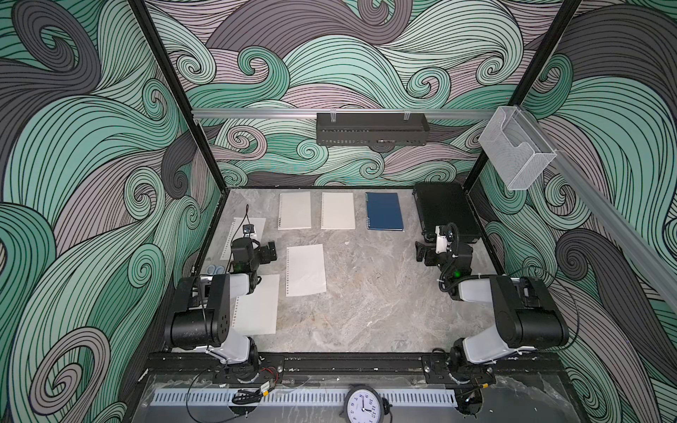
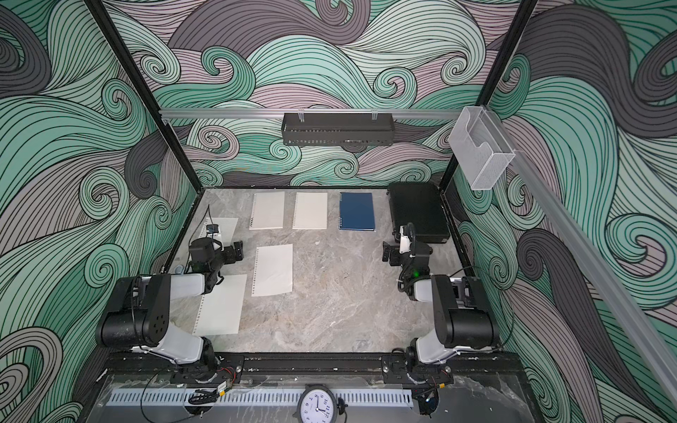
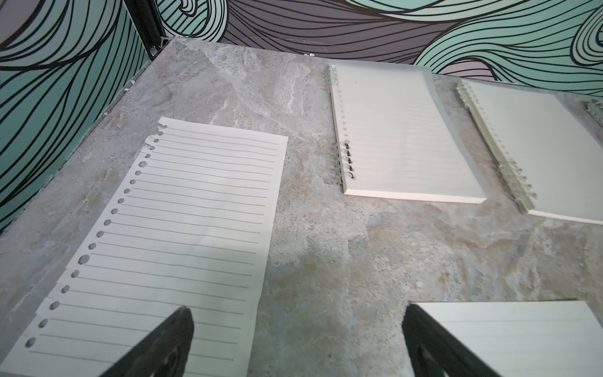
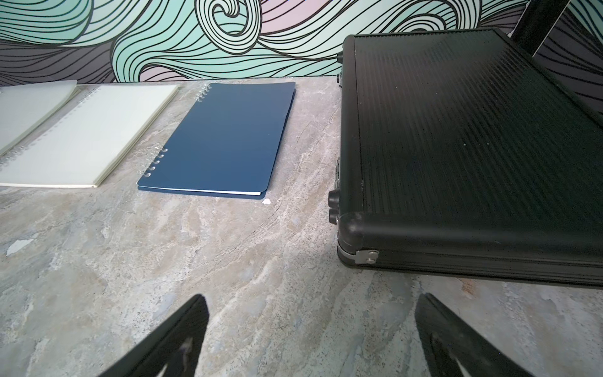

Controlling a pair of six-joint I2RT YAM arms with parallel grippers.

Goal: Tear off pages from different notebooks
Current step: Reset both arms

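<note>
Notebooks (image 2: 309,210), three wire-bound pads, lie side by side along the far edge of the grey marble tabletop (image 1: 366,322). Black hard case (image 1: 445,214): far right corner, closed, flat. Row from the left: lined notebook (image 1: 295,210), cream notebook (image 1: 337,211), blue-covered notebook (image 1: 384,211) nearest the case; none touching. Loose pages (image 2: 274,270): lined sheet (image 3: 182,244) at the tabletop's left edge, pale sheet (image 1: 306,270) near the middle, third sheet (image 1: 258,307) partly hidden by the left arm (image 1: 205,311). Left end effector (image 3: 297,310): jaws wide apart, empty, above the gap between two sheets. Right end effector (image 4: 312,297): jaws wide apart, empty, over bare tabletop before the case. Paper scrap (image 4: 266,201): just beside the blue cover's corner.
</note>
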